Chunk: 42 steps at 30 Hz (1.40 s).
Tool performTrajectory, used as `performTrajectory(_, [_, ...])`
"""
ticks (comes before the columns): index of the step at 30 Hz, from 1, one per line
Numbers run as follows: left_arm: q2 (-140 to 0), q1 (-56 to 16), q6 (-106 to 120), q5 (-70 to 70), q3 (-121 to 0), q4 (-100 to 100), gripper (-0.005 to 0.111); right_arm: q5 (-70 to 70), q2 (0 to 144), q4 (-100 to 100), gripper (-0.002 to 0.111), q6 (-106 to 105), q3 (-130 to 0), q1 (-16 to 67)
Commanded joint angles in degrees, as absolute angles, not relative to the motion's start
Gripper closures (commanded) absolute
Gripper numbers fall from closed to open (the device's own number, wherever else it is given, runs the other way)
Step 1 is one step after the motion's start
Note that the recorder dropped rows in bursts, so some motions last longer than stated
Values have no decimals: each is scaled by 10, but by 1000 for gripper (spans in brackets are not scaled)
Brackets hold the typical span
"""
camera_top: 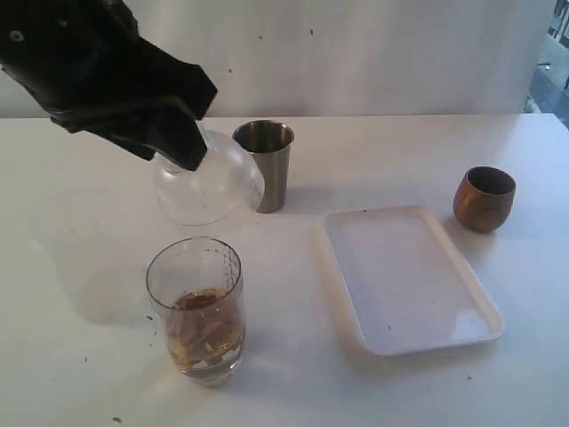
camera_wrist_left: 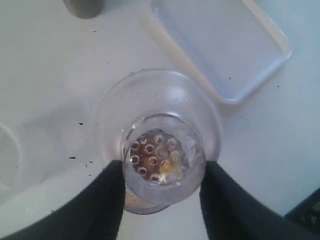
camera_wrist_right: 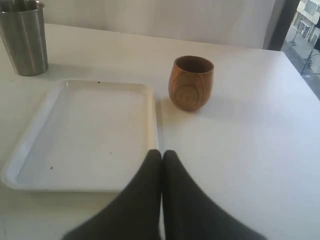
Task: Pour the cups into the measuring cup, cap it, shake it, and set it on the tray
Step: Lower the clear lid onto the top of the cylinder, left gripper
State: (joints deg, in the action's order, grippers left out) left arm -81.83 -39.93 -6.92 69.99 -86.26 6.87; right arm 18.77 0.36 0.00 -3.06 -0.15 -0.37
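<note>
one table (camera_top: 373,160), white, dark specks on it. two grippers. left gripper (camera_top: 188,158) comes in from 10 o'clock in the exterior view, jaws part-way apart and clamped on the neck of the one cap (camera_top: 213,182), a clear dome, tilted and held up off the table. in the left wrist view the left gripper (camera_wrist_left: 165,195) has one dark finger (camera_wrist_left: 112,200) on each side of the neck, and the cap (camera_wrist_left: 160,100) flares out beyond them; brownish bubbly stuff shows through the neck. one measuring cup (camera_top: 197,307), upright at 7 o'clock on the table, uncapped, lower part filled with brown-tan contents, marks up its side. the cap sits at 12 o'clock from the measuring cup, apart from it. cups: two. one steel tumbler (camera_top: 266,165) upright at 12 o'clock on the table, just at 3 o'clock of the cap, the dome edge overlapping it in view, cannot tell if they touch. one wooden cup (camera_top: 484,198) upright at 2 o'clock on the table, near the tray corner but apart. one tray (camera_top: 409,276), white, flat on the table at 4 o'clock, nothing big on it, a few specks. right gripper (camera_wrist_right: 161,155) shows only in its own wrist view: fingers pressed together, gripping nothing, tips over the tray (camera_wrist_right: 85,130) rim, with the wooden cup (camera_wrist_right: 191,82) and steel tumbler (camera_wrist_right: 25,42) beyond.
</note>
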Motion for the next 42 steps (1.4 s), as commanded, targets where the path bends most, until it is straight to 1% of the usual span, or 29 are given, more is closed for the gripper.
performTrajectory(1, [-808, -441, -92, 700, -853, 56, 107, 183, 0, 0, 108, -27, 0, -6])
performTrajectory(6, [-786, -453, -110, 700, -779, 15, 107, 183, 0, 0, 108, -27, 0, -6])
performTrajectory(10, [-778, -453, -122, 700, -751, -16, 107, 183, 0, 0, 108, -27, 0, -6])
performTrajectory(18, [-778, -453, -120, 700, -749, -27, 107, 183, 0, 0, 108, -27, 0, -6])
performTrajectory(24, [-806, -453, -120, 697, -747, -27, 107, 183, 0, 0, 108, -27, 0, -6])
performTrajectory(29, [-823, -453, -115, 650, -747, -21, 107, 183, 0, 0, 108, -27, 0, -6])
performTrajectory(42, [-823, -453, -88, 642, -747, -9, 107, 183, 0, 0, 108, -27, 0, -6])
